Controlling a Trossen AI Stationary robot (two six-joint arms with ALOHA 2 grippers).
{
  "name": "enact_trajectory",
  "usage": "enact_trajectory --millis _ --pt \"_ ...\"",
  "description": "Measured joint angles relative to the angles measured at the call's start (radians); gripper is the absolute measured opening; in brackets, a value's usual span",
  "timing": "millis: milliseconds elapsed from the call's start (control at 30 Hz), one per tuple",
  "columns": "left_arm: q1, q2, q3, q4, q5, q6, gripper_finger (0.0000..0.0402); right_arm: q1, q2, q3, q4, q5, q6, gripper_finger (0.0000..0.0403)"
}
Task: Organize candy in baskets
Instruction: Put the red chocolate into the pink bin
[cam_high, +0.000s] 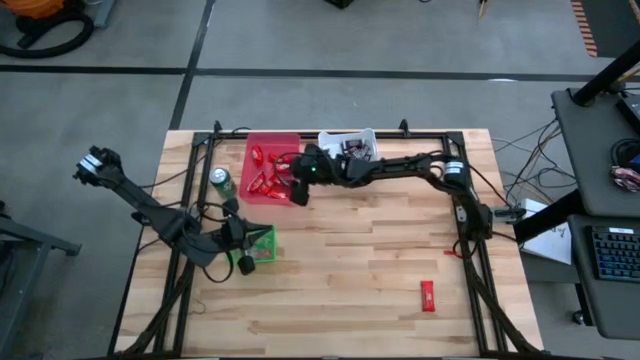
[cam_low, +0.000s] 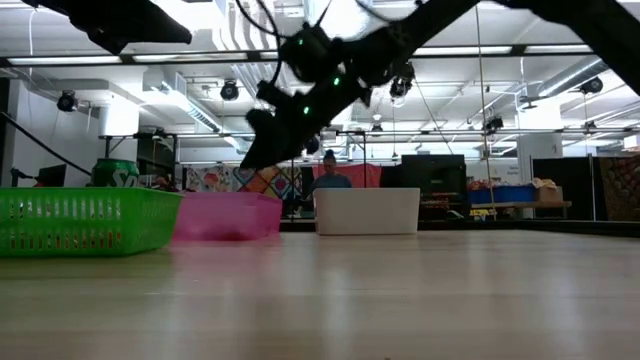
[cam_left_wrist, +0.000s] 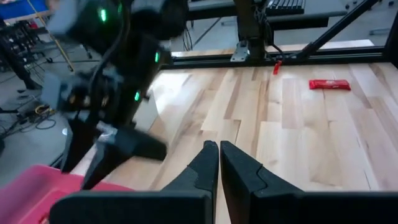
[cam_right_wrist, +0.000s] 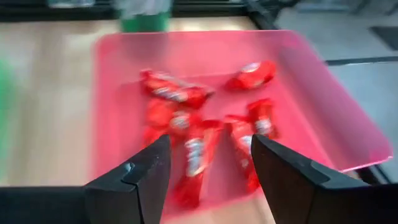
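While the right gripper (cam_right_wrist: 208, 171) hangs over the right edge of the red bin (cam_high: 272, 145), its jaws stand spread and hold nothing. Directly past and below its fingertips, red-wrapped bars (cam_right_wrist: 199, 140) lie heaped on the bin floor; whether any of them touches the fingers I cannot tell. On the near part of the table, well apart from every bin, one more red bar (cam_high: 427, 296) lies alone, toward the right side. The left gripper (cam_left_wrist: 219, 163) waits above the green bin (cam_high: 262, 240), jaws pressed together and empty. Farther back, a green can (cam_high: 221, 183) stands just left of the red bin. Just right of that bin, along the far edge, sits the white bin (cam_high: 348, 140) with dark pieces (cam_high: 353, 150) inside.
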Motion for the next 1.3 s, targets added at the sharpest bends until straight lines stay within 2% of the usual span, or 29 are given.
enact_trajectory --millis 267,533,833,1000,1067,1300 --pt "0.0 0.076 0.0 0.062 0.001 -0.043 0.0 0.083 -0.173 0.0 -0.422 -0.155 0.083 0.0205" --pt "0.0 0.137 0.0 0.115 0.0 -0.052 0.0 0.218 -0.291 0.0 -0.872 -0.159 0.332 0.0199" --pt "0.0 0.203 0.0 0.161 -0.024 -0.049 0.0 0.397 -0.3 -0.02 -1.241 -0.17 0.692 0.0199" --pt "0.0 0.226 0.0 0.177 -0.025 -0.049 0.0 0.52 -0.3 -0.077 -1.352 -0.18 0.918 0.0199" --pt "0.0 0.232 0.0 0.177 -0.025 -0.049 0.0 0.567 -0.303 -0.104 -1.388 -0.217 1.007 0.0199" --pt "0.0 0.24 0.0 0.184 -0.025 -0.035 0.0 0.727 -0.35 -0.251 -1.384 -0.324 1.337 0.0199"
